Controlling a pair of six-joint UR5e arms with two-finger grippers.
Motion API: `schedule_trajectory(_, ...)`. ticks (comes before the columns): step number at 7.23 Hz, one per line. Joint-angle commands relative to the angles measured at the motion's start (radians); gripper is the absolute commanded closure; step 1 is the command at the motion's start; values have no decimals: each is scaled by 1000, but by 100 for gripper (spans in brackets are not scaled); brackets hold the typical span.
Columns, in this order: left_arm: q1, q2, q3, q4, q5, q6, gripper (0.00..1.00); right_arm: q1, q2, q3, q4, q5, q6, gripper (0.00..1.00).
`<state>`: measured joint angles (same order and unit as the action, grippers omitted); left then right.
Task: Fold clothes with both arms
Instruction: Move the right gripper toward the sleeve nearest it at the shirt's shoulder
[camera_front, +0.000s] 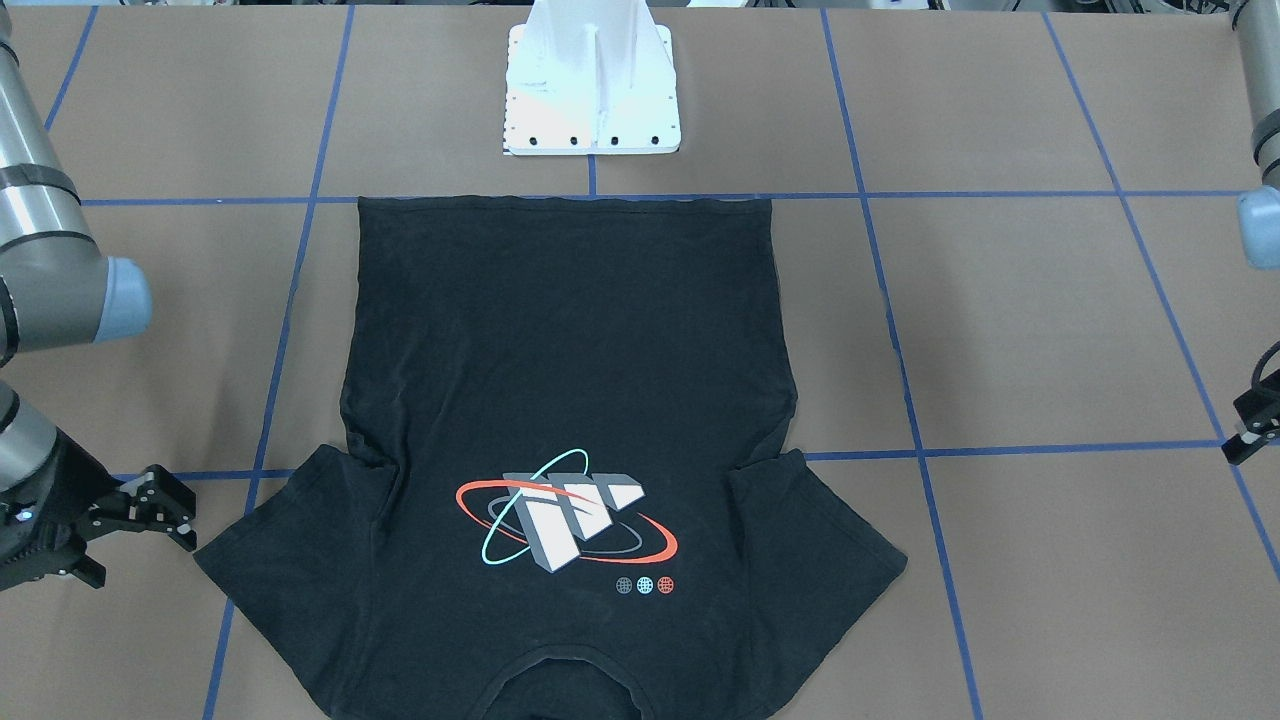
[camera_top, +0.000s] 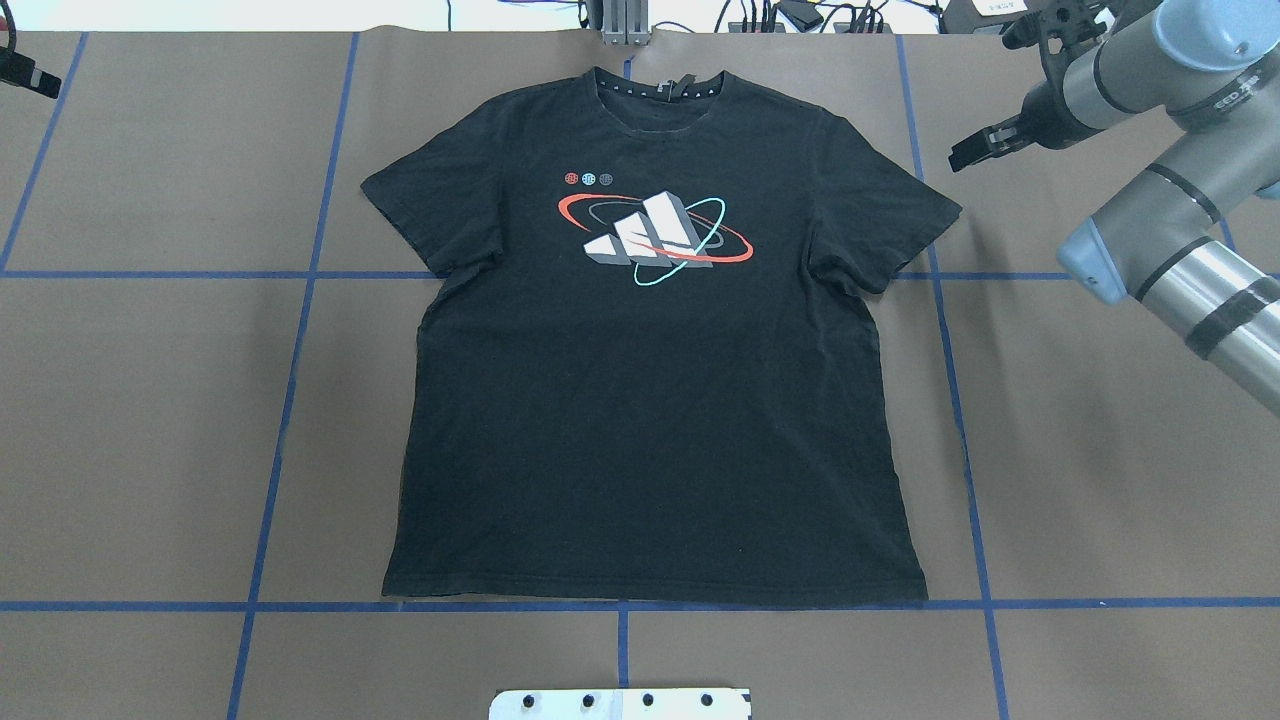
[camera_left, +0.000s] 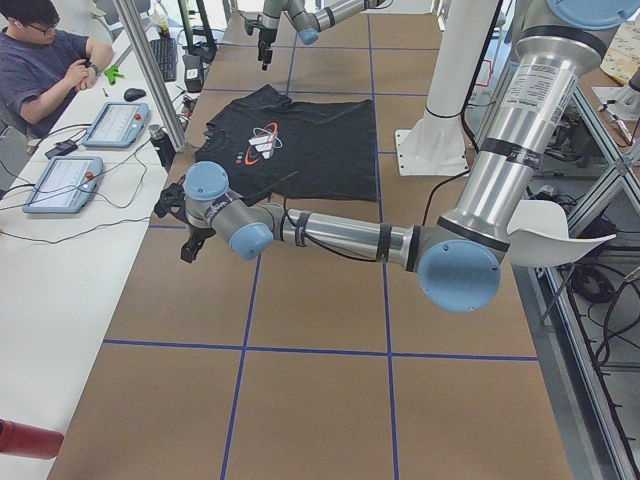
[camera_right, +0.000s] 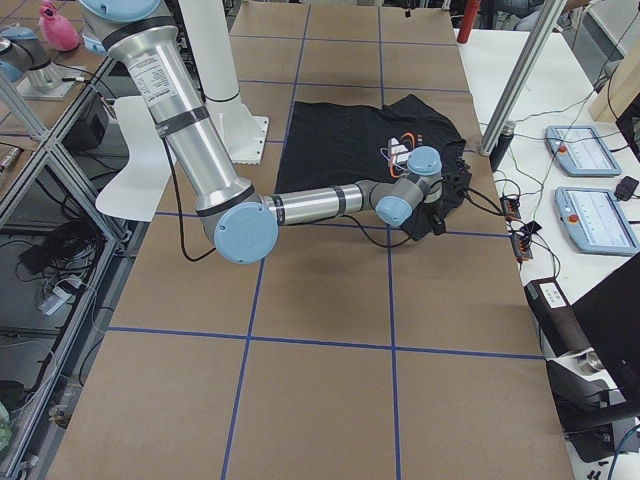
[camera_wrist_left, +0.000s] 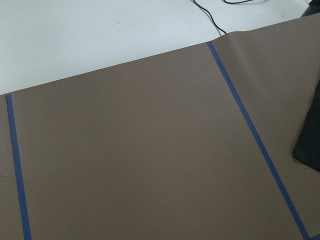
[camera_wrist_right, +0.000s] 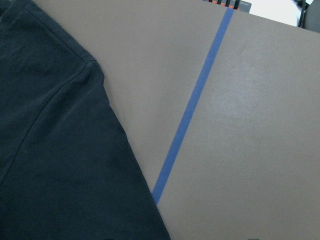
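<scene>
Brown table (camera_top: 150, 420) with a black T-shirt (camera_top: 650, 400) flat at its middle
The shirt lies print up, collar away from the robot, hem near the white pedestal (camera_front: 592, 80). The right gripper (camera_front: 185, 512) hangs just beside one sleeve, jaws spread, holding nothing; the left gripper (camera_front: 1250, 440) is well apart, its jaws also spread and empty
</scene>
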<state>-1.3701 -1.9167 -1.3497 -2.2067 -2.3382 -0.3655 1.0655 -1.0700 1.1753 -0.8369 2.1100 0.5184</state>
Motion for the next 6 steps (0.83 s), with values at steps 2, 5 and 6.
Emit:
schedule_trajectory(2,3,-2,3,-2,2,-10,0,-35,48,-85,50,2,35,4)
schedule_trajectory(5,3,-5,1,-2,0,-12,0,-35,32,-112,50,33,35,5)
schedule_trajectory(6,3,-5,1,-2,0,-12,0,-36,32,-130,50,39,35,6)
